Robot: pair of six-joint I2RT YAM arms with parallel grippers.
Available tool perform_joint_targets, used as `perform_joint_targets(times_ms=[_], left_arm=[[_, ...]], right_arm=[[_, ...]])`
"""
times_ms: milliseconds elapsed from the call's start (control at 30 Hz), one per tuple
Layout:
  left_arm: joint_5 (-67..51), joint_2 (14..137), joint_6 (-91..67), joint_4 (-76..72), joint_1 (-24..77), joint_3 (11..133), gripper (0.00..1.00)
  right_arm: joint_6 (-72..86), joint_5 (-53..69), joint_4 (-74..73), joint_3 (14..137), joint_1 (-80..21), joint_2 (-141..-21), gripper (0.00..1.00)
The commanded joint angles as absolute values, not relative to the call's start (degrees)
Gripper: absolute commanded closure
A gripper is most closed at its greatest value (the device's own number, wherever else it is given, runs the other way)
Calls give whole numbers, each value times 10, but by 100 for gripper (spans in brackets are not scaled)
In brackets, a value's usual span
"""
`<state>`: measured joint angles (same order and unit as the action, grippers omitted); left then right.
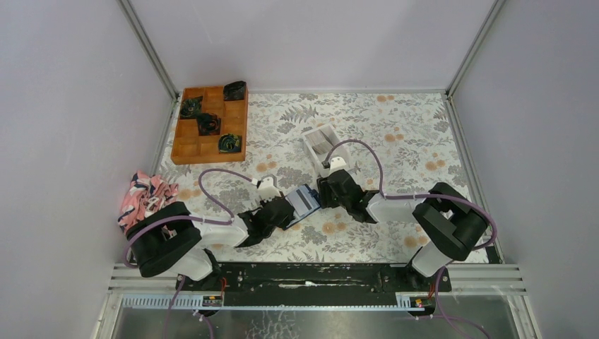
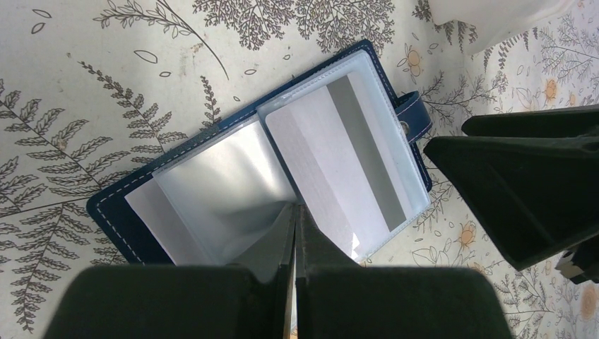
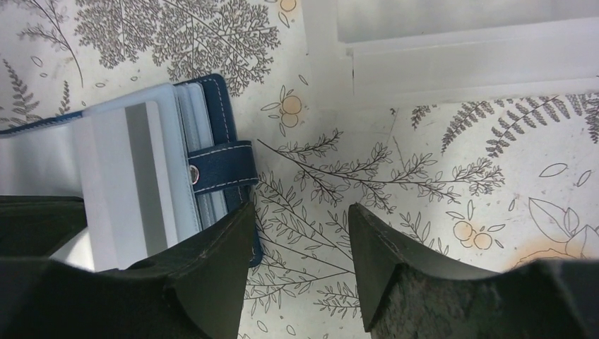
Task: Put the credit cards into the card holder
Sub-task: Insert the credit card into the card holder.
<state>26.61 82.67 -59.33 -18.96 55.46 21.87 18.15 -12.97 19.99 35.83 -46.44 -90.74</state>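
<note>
The left gripper [image 2: 294,212], closed, rests its tips on the open holder's [image 2: 120,212] clear sleeves [image 2: 212,191]; the right gripper [image 3: 300,233] gapes empty beside the clasp [image 3: 222,166].

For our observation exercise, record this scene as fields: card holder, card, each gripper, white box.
card holder: lying open, clear sleeves showing
card: pale with a grey stripe, inside a sleeve on the strap side
left gripper: shut, tips at the sleeves' fold
right gripper: open, empty, beside the strap
white box: beyond the card holder, apart from it

A lab test cell: plain grey panel walls [image 1: 70,106] in aluminium framing [image 1: 148,49] enclose a floral-clothed table [image 1: 395,120].
</note>
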Motion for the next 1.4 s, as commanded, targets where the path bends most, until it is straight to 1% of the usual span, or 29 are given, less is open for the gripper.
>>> perform_joint_targets(times_ms=[0,367,767,1367], left_arm=[[259,854,-575,-118,556,205,100],[259,863,-570,-118,556,210,100],[262,869,-567,-113,556,212,100],[268,870,-565,-103,557,222,100]], right_arm=[[170,-155,226,372,-477,-919,42],[150,-176,272,375,-491,-942,42],[130,-241,380,338,-505,-945,44],[151,-254,400,340,-505,-967,49]])
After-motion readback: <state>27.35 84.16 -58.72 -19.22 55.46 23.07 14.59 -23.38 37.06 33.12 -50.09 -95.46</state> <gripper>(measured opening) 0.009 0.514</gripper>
